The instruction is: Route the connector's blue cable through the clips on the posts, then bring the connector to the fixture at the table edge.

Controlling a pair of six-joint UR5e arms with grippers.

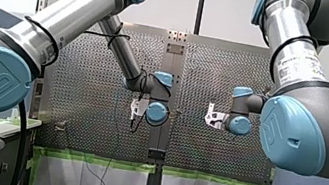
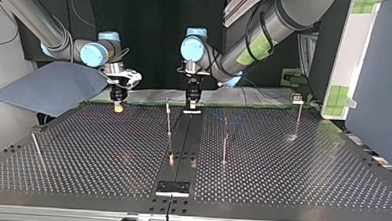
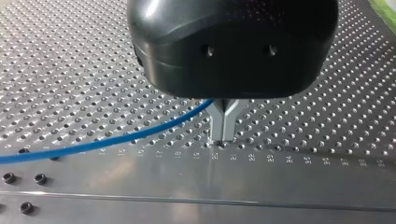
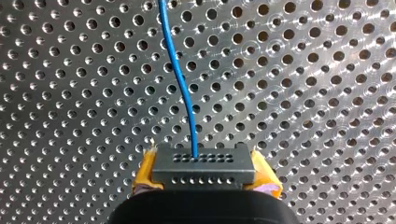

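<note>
Routing had not visibly begun, as far as these views let me judge. In the top view my right gripper (image 2: pixel 117 105) hung low over the table (image 2: pixel 281 169) at about ten o'clock from its middle. In its own wrist view its yellow pads (image 4: pixel 145 173) were clamped on the two ends of the connector (image 4: pixel 203 165). The blue cable (image 4: pixel 180 79) left the connector's middle and ran on ahead of the gripper across the perforated plate.

My left gripper (image 3: pixel 223 133) stood at twelve o'clock in the top view, over the far end of the centre rail (image 2: pixel 185 140). Its metal fingers (image 3: pixel 217 122) were pressed narrow, tips together and down at the plate. The cable reached them at their fork, but I could not tell whether it was pinched there.

The posts (image 2: pixel 169 120) stood nearer the middle, with others out at two and eight o'clock. No cable showed at any of them, and the clips (image 2: pixel 297 98) were too small to read.

A bracket of the centre rail sat at six o'clock on the near edge, well apart from the connector. By my reckoning both steps remained: threading every clip, then carrying the connector across.
</note>
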